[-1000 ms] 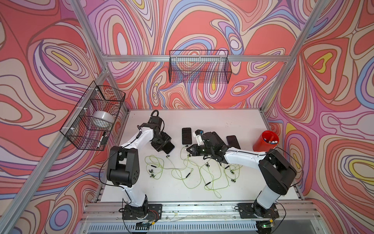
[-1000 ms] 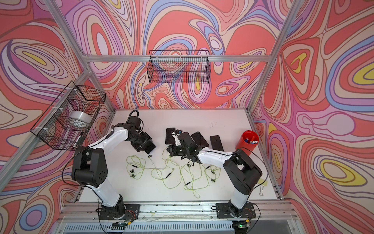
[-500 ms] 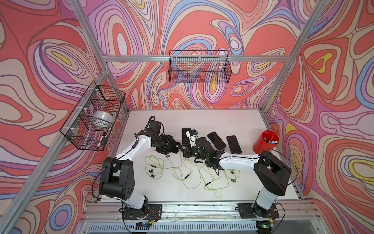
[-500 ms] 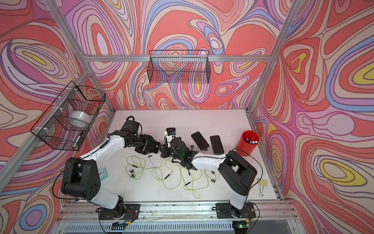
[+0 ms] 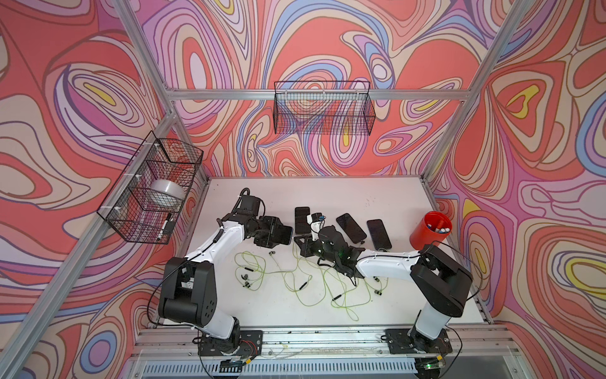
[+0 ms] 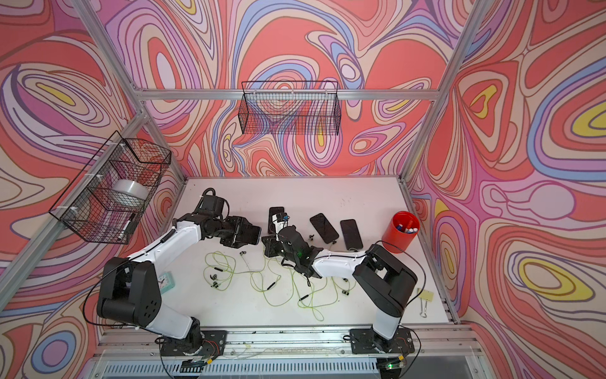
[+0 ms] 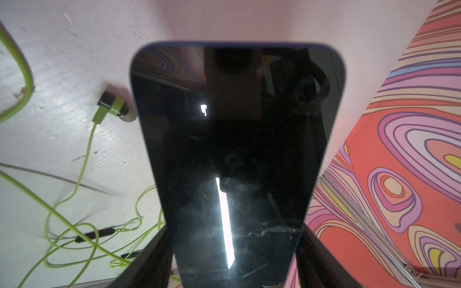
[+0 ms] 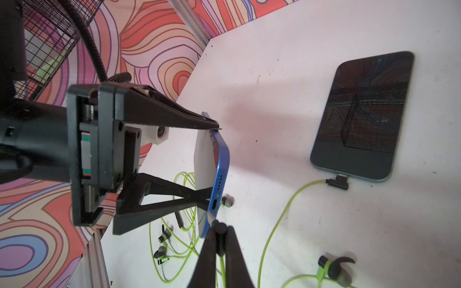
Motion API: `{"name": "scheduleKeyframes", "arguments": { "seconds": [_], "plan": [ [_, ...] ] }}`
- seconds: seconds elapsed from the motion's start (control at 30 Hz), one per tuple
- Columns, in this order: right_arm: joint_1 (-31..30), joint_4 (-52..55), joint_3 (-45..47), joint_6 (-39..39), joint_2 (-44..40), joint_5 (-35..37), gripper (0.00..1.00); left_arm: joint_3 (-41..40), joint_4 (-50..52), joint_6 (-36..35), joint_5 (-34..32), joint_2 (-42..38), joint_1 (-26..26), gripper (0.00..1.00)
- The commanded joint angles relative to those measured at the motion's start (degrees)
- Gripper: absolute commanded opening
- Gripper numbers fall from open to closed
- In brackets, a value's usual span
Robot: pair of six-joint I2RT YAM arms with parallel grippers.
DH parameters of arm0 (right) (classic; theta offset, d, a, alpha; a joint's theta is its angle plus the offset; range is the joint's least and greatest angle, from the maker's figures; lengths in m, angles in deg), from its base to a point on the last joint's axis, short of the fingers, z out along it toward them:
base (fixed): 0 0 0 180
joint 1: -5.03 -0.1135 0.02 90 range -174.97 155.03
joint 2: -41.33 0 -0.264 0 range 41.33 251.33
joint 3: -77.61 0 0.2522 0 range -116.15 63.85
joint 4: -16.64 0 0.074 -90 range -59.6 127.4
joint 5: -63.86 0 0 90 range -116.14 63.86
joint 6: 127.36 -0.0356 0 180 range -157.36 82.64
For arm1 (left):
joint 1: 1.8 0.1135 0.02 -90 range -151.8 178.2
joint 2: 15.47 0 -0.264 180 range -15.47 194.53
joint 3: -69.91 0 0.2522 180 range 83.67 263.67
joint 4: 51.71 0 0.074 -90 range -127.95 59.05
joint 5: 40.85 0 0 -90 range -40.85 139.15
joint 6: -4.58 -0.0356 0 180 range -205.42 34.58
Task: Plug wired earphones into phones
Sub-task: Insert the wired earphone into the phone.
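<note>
To my right a red cup [image 5: 429,234] stands upright on the white tabletop [image 5: 360,197], with markers [image 5: 441,227] poking out of it. A black wire basket [image 5: 323,108] hangs on the back wall's rail. Another basket [image 5: 131,210], on my left wall, holds a roll of clear tape [image 5: 167,193] and a dark pen [image 5: 165,227]. In a top view a mint-green clock [image 6: 165,282] sits near the tabletop's left front, partly hidden, and a pale binder clip [image 6: 425,300] lies at its right front corner.

Phones [image 5: 301,220]: 4. Earphones [image 7: 112,107]: tangled, count unclear. Baskets [image 5: 323,124]: 2. Cup [image 5: 424,236]: 1. Clock [image 6: 165,282]: 1. Tape roll [image 5: 167,193]: 1. Clip [image 6: 424,300]: 1. Arms [image 5: 216,239]: 2.
</note>
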Motion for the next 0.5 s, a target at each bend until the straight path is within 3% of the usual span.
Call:
{"name": "scheduleKeyframes", "arguments": {
  "seconds": [0.0,0.47],
  "plan": [
    [-0.3,-0.2,0.1,-0.2,-0.9,0.8,0.0,-0.5,-2.2,1.2,1.2,-2.1,-0.1,0.0],
    [-0.3,-0.1,-0.6,-0.1,-0.1,1.7,0.0,-2.2,-3.7,1.5,1.5,-2.5,-0.5,0.0]
  ]
}}
